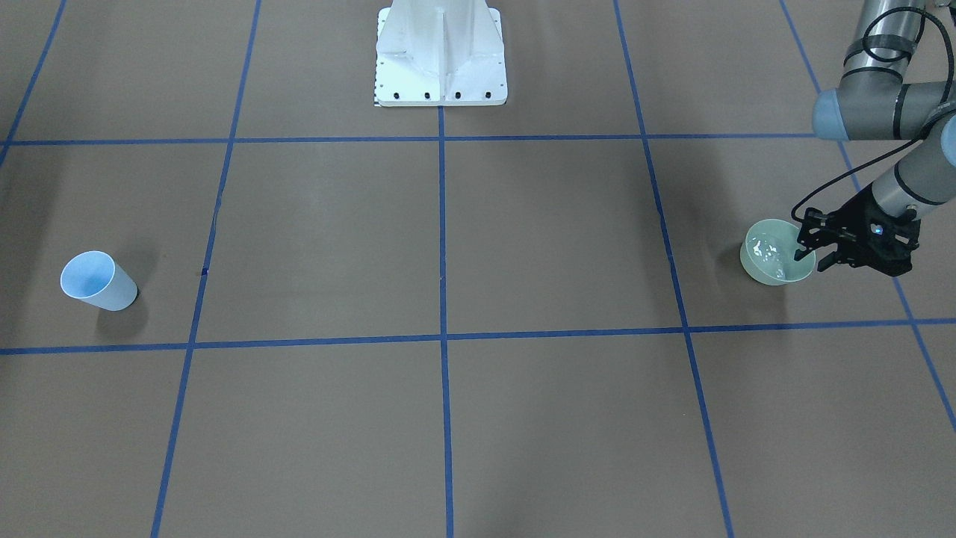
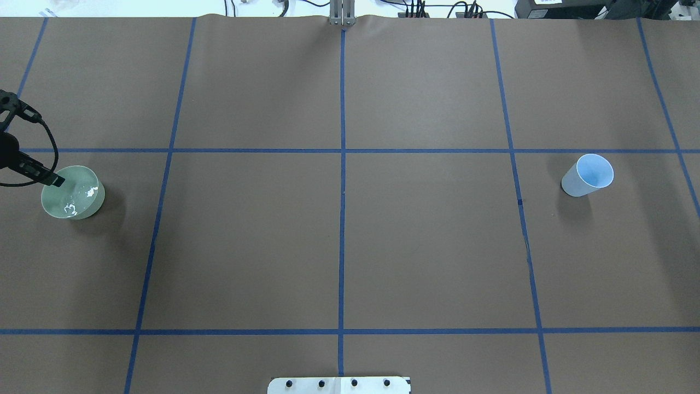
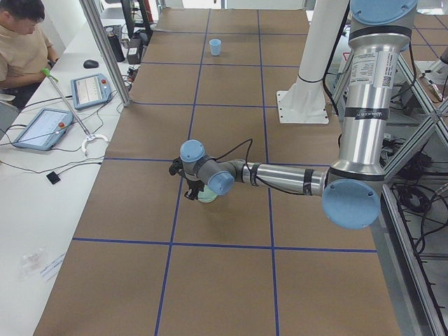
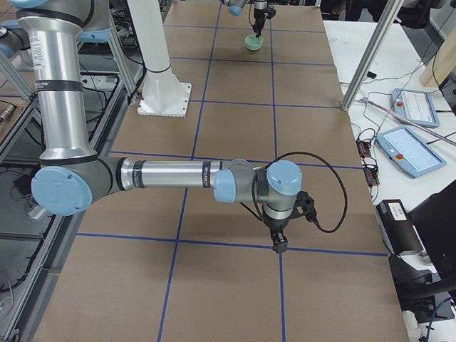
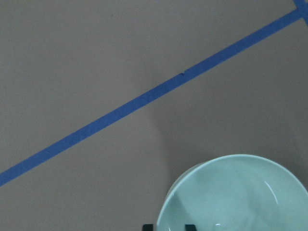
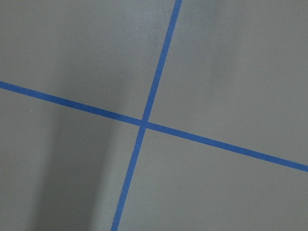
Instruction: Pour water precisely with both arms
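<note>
A pale green bowl (image 1: 762, 269) stands on the brown table on my left side; it also shows in the overhead view (image 2: 60, 202) and the left wrist view (image 5: 240, 197). The water (image 1: 765, 249) in it shows as white glints, as it does in the overhead view (image 2: 82, 198). My left gripper (image 1: 812, 259) straddles the bowl's rim, one finger inside and one outside, and is opening. A light blue cup (image 1: 97, 280) stands upright far off on the right side (image 2: 588, 175). My right gripper (image 4: 280, 244) hangs low over a tape crossing; it is open.
The white pedestal (image 1: 441, 60) is bolted at the table's robot side. Blue tape lines (image 2: 342, 164) divide the table into squares. An operator (image 3: 21, 42) sits by tablets (image 3: 91, 89) past the table's far edge.
</note>
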{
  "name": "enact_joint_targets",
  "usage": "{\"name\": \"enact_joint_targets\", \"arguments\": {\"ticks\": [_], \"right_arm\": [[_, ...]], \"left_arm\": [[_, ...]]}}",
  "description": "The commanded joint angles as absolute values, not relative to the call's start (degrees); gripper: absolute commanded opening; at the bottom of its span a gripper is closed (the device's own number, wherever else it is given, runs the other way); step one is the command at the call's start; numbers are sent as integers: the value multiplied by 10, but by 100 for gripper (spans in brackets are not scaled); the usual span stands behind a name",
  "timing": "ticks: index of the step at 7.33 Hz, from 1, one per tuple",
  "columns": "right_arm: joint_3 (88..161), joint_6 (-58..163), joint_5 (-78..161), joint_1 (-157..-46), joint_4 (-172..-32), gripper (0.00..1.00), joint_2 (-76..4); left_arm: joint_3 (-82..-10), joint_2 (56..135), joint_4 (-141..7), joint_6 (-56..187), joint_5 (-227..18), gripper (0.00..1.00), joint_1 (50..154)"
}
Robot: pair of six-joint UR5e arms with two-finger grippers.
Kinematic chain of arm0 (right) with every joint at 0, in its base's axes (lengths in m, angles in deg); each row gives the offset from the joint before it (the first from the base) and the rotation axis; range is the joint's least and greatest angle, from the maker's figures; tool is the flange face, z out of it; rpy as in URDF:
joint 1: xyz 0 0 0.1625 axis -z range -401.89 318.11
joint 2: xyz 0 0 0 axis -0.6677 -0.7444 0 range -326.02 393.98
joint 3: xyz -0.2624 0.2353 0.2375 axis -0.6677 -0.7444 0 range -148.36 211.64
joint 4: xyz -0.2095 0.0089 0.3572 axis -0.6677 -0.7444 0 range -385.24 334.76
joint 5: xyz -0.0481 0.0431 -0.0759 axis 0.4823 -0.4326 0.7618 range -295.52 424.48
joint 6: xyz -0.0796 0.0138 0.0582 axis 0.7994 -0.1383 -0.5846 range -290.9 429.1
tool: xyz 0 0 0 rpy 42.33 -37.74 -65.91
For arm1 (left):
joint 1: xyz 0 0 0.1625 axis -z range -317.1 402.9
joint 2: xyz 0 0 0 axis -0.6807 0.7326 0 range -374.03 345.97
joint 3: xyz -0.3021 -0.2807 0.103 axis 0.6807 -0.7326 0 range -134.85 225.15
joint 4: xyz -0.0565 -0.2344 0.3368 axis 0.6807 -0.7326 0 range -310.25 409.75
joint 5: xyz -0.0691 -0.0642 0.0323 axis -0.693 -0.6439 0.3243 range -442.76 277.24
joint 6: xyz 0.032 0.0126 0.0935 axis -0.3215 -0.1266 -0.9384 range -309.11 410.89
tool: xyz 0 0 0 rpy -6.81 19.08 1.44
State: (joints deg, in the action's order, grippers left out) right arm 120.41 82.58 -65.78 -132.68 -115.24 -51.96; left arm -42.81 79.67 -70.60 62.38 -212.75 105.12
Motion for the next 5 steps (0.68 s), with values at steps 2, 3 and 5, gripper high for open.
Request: {"name": "enact_joint_targets", "arguments": {"ticks": [2, 3, 5], "right_arm": [[1203, 831, -658, -1326, -1153, 100, -522], [1202, 832, -658, -1327, -1152, 100, -522], [1201, 829, -658, -1327, -1152, 100, -521]], "left_arm": [[-439, 803, -673, 621, -2167, 99, 1166], [-455, 801, -648, 607, -2171, 99, 1213], [-503, 803, -482, 441, -2170, 100, 1294]]}}
